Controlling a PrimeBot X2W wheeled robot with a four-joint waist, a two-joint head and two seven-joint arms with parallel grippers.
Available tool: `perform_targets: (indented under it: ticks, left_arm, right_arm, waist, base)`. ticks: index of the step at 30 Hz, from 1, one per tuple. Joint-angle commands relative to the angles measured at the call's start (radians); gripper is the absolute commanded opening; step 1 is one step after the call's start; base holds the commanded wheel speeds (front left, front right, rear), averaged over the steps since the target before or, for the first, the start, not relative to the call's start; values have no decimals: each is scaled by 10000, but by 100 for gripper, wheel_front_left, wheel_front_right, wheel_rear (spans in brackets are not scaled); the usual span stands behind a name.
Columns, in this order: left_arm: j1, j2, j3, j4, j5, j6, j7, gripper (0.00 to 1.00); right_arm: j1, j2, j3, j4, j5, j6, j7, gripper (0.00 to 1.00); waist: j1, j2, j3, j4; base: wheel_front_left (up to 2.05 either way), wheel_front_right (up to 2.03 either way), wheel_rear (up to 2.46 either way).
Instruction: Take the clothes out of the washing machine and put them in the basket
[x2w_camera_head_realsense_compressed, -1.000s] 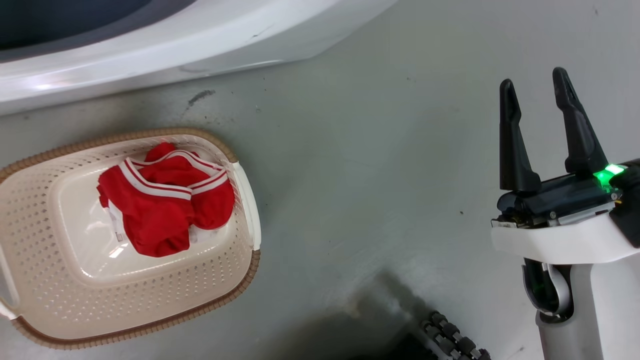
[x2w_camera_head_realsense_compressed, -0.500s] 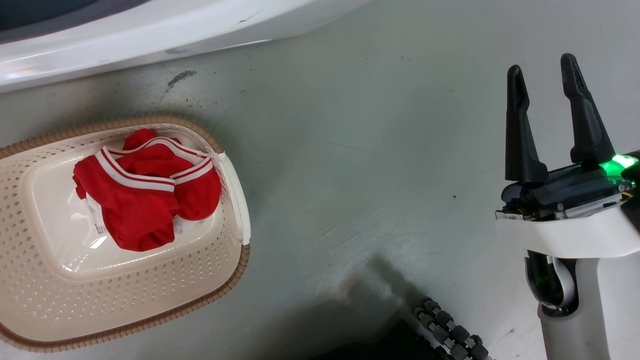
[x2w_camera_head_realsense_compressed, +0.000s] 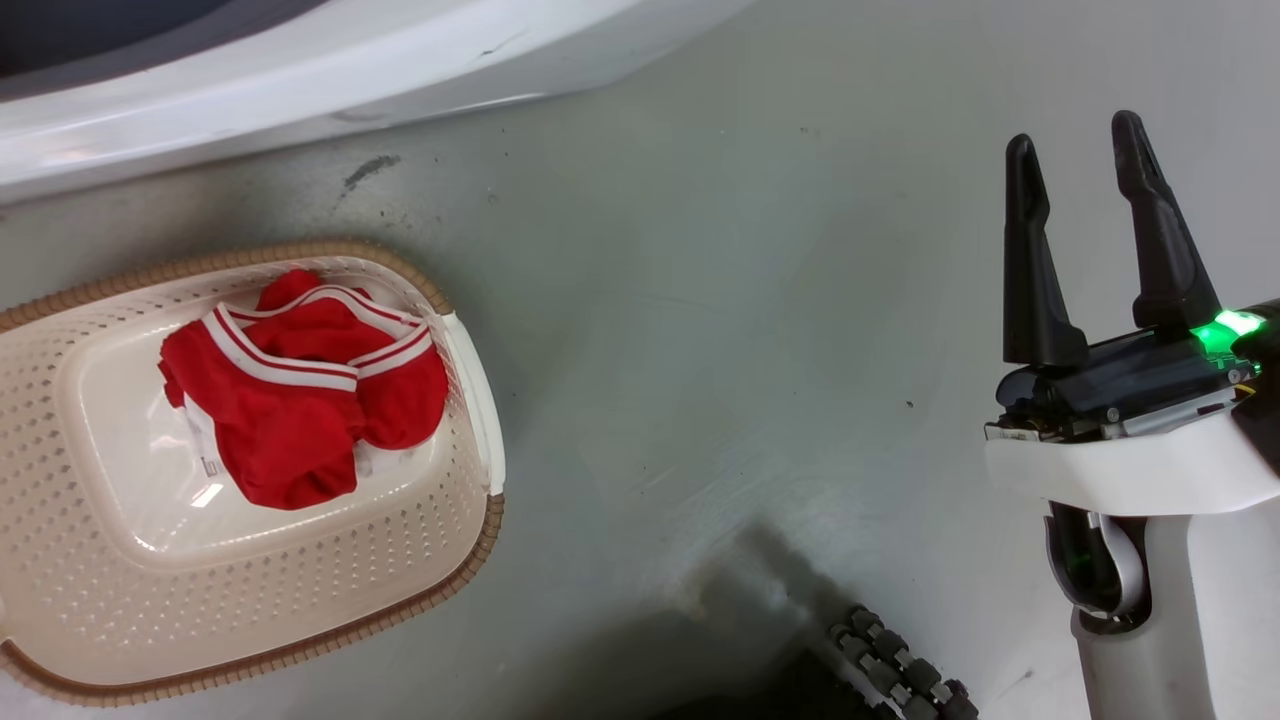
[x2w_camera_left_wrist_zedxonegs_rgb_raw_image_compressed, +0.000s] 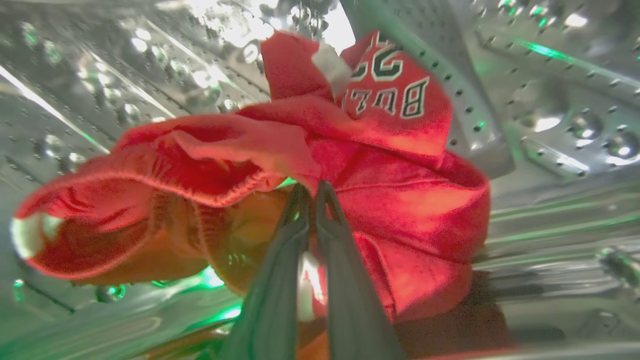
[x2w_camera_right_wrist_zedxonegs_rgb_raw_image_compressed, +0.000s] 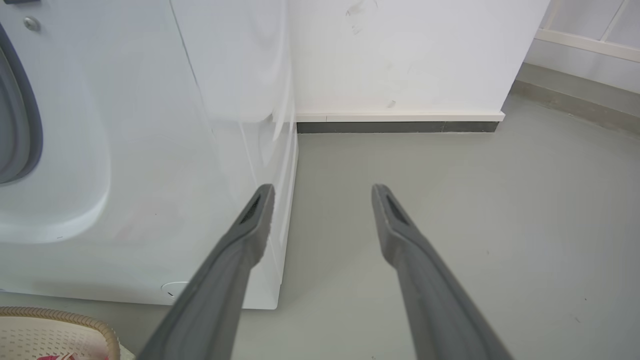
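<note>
A red garment (x2w_camera_left_wrist_zedxonegs_rgb_raw_image_compressed: 395, 210) is clamped on a fold by the L gripper (x2w_camera_left_wrist_zedxonegs_rgb_raw_image_compressed: 312, 189), fingers together, inside the washing machine drum (x2w_camera_left_wrist_zedxonegs_rgb_raw_image_compressed: 550, 115), presumably for pull-out, while another garment (x2w_camera_head_realsense_compressed: 300, 410) lies in the basket (x2w_camera_head_realsense_compressed: 130, 610) & the R gripper (x2w_camera_head_realsense_compressed: 1078, 150) is held apart, idle, well clear.

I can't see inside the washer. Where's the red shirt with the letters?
In the left wrist view, mid-picture, the red shirt is bunched inside the metal drum, pinched by the left end effector.

soft red cloth clothes (x2w_camera_left_wrist_zedxonegs_rgb_raw_image_compressed: 400, 200) against a shiny perforated steel drum (x2w_camera_left_wrist_zedxonegs_rgb_raw_image_compressed: 550, 100) (glossy plastic basket (x2w_camera_head_realsense_compressed: 250, 600)).
</note>
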Motion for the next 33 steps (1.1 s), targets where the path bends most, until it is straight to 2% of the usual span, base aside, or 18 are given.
perform_targets:
  ticks: [1,9,18,23,33]
  left_arm:
    - [69,-13,-69,-8,-62,1,-102,0]
    - [881,-276,-258,33,-709,1,-1379,0]
    - [2650,-921,-996,-200,-1508,1,-2881,0]
    - [3605,-1138,-1500,-498,-2025,0,-3378,0]
    - [5546,-1428,-1860,-1385,-3289,0,-4704,0]
  right_arm:
    - [-62,9,10,6,-23,-7,-24,100]
    - [278,7,63,165,-359,-7,-24,100]
    - [847,7,-24,455,-864,-7,-24,100]
    - [1183,6,-13,595,-1072,-7,-24,100]
    - [1835,6,-285,818,-1307,-7,-24,100]
  waist:
    - [0,0,-83,12]
    - [0,0,-1049,269]
    - [0,0,-2613,835]
    - [0,0,-3381,1139]
    - [0,0,-4651,1736]
  base:
    - [0,0,0]
    - [0,0,0]
    - [0,0,0]
    - [0,0,0]
    - [0,0,0]
